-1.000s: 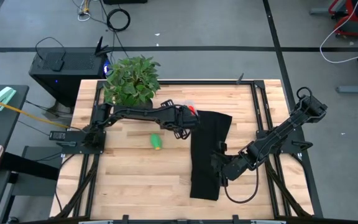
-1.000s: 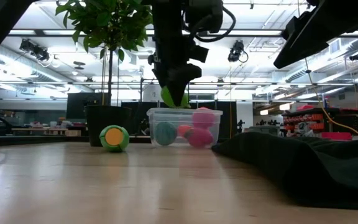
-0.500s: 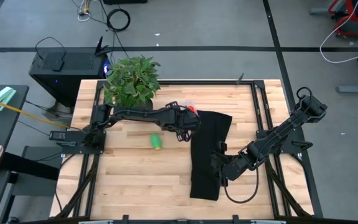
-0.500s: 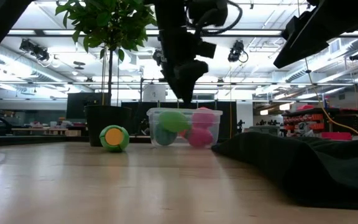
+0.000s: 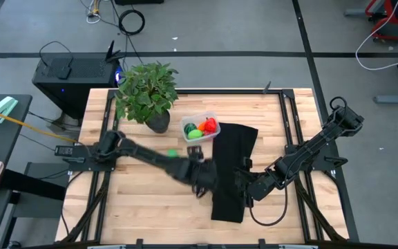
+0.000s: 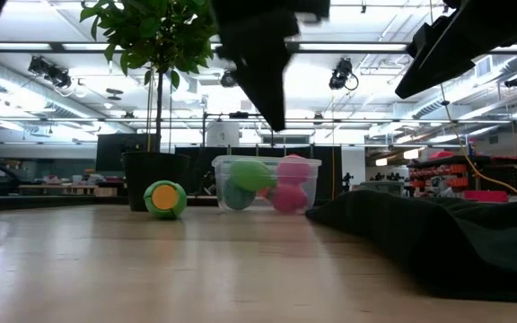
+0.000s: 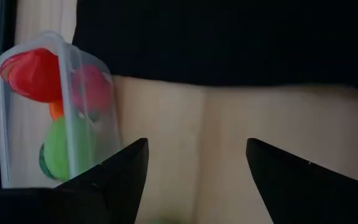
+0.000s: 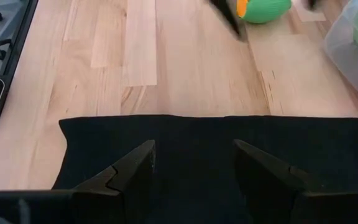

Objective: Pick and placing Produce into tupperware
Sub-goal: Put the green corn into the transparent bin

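Since only one light green toy vegetable (image 5: 173,153) lies loose on the table (image 5: 137,200), between the plant pot (image 5: 157,123) and the black cloth (image 5: 230,173), it is the piece left to fetch. It looks light, hard and smooth, likely to roll, so a grip across its rounded middle seems safest. Its orange-faced end (image 6: 162,196) points toward the low camera. Beyond it, the clear tub (image 5: 200,127) holds green and red pieces beside the pot. The left gripper (image 7: 194,171) hangs empty, fingers apart, near the cloth's edge. The right gripper (image 8: 194,165) waits over the cloth, fingers also apart. Leaves (image 5: 146,88) overhang near the tub and could brush a passing arm.
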Robot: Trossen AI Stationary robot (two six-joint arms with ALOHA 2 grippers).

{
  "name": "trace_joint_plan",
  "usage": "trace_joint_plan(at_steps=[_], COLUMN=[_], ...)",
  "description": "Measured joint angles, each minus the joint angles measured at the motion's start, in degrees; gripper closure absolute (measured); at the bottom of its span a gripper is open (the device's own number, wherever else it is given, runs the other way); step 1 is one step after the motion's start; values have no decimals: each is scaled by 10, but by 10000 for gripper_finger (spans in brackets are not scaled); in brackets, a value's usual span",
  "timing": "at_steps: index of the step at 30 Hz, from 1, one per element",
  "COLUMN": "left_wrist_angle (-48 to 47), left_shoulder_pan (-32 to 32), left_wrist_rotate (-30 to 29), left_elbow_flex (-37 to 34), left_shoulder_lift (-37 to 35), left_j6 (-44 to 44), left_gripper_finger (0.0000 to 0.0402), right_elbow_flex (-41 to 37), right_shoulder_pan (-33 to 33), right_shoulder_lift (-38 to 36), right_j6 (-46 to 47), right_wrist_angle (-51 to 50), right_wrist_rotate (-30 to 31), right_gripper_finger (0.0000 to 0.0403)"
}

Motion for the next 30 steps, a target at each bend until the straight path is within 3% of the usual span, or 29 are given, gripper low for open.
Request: trace_joint_plan(at_steps=[9,19,24,27,30], left_wrist_angle=[-69,-163,-232,-256,-271], left_shoulder_pan=[-89,-113,-138,-161,-182], left_wrist_rotate=[-173,-190,-222,-260,-258], left_elbow_flex=[-9,-128,-140,-140,-140], left_shoulder_lift=[0,1,1,-2,-11], left_j6=[-123,-377,-501,-529,-514], left_gripper_finger=[138,145,151,152,152], right_elbow_flex=[0,0,0,0,0], right_shoulder_pan=[0,0,0,0,0], right_shoulder_lift=[0,0,0,0,0], right_j6=[0,0,0,0,-1], right_wrist_angle=[0,1,1,1,2], right_wrist_rotate=[0,0,11,14,15], right_gripper_finger=[183,183,183,183,183])
